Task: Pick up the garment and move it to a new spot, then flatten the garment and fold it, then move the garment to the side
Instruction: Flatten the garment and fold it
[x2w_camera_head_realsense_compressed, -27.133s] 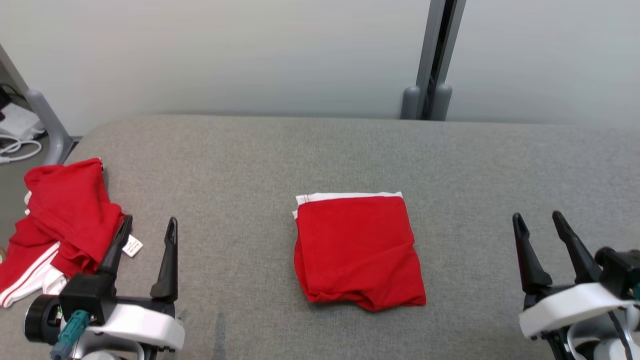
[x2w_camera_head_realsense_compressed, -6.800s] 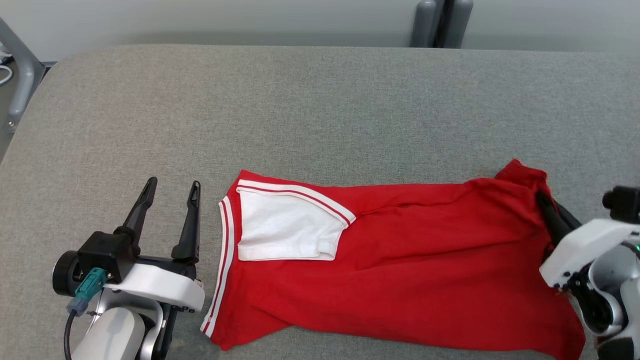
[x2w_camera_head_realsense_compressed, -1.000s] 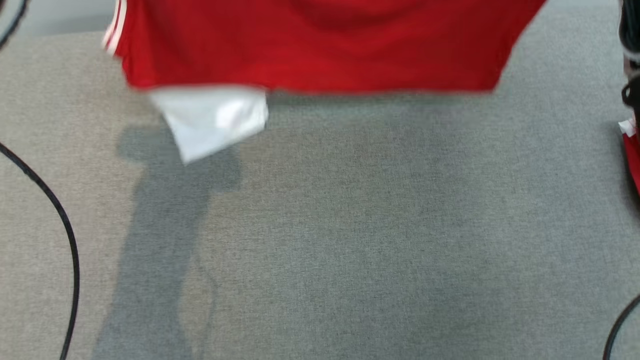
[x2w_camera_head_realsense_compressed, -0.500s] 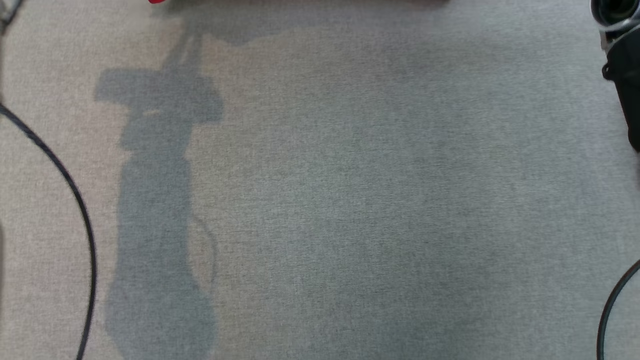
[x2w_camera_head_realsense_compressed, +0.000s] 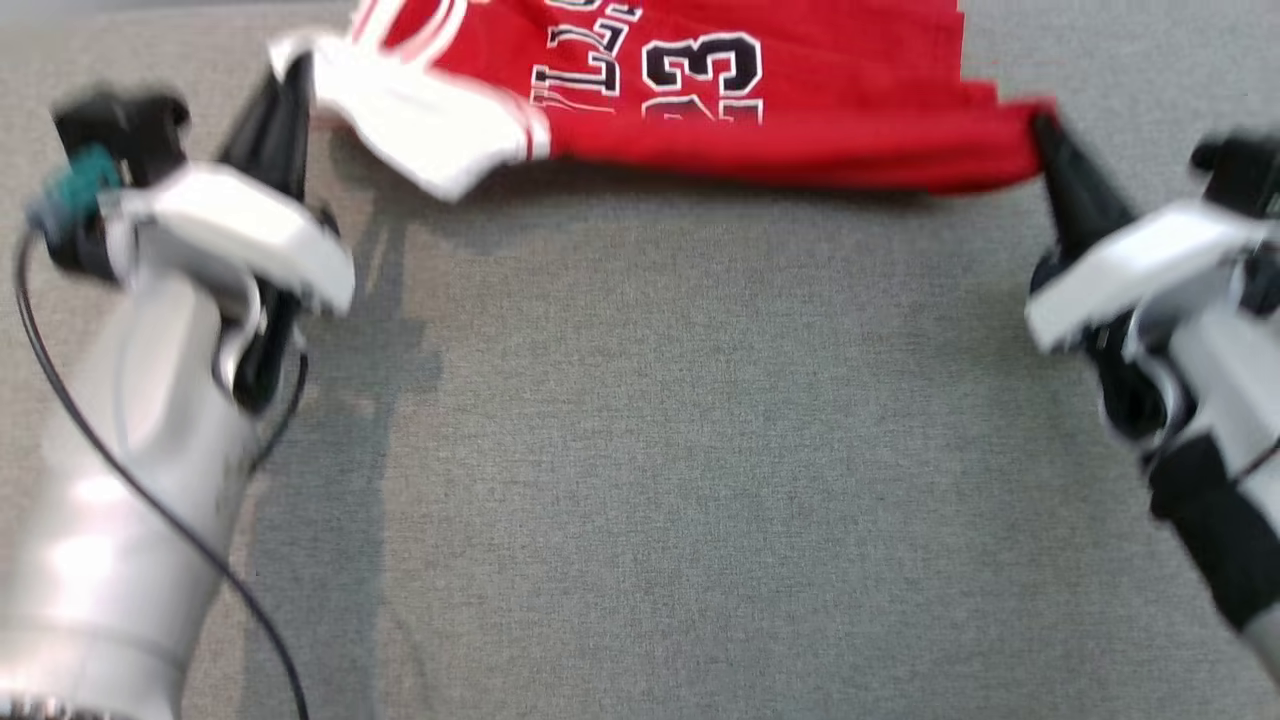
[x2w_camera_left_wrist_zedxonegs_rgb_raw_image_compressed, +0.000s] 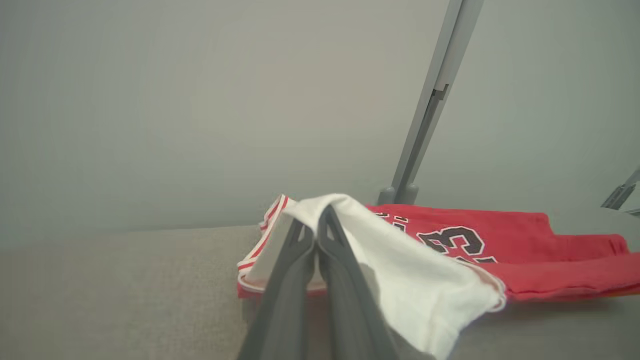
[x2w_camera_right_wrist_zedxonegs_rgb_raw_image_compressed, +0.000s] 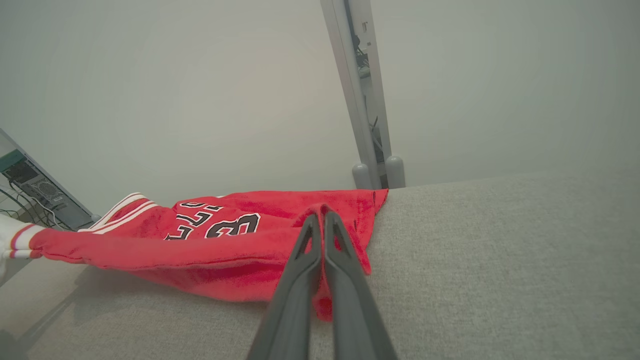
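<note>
- The red garment (x2w_camera_head_realsense_compressed: 760, 110) hangs stretched between both hands at the far side of the grey worktop (x2w_camera_head_realsense_compressed: 640, 450), its far part lying on the surface.
- The left hand (x2w_camera_left_wrist_zedxonegs_rgb_raw_image_compressed: 312, 227) is pinching the white sleeve (x2w_camera_left_wrist_zedxonegs_rgb_raw_image_compressed: 425, 280); the right hand (x2w_camera_right_wrist_zedxonegs_rgb_raw_image_compressed: 320, 220) is pinching a red corner.
- To my eye, pick-up is done and laying out is underway. Flattening, folding and setting aside remain.

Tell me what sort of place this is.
Probably a robotics lab or test room: a grey cloth-covered table, plain pale walls with a grey metal post, and a computer tower off to one side.
</note>
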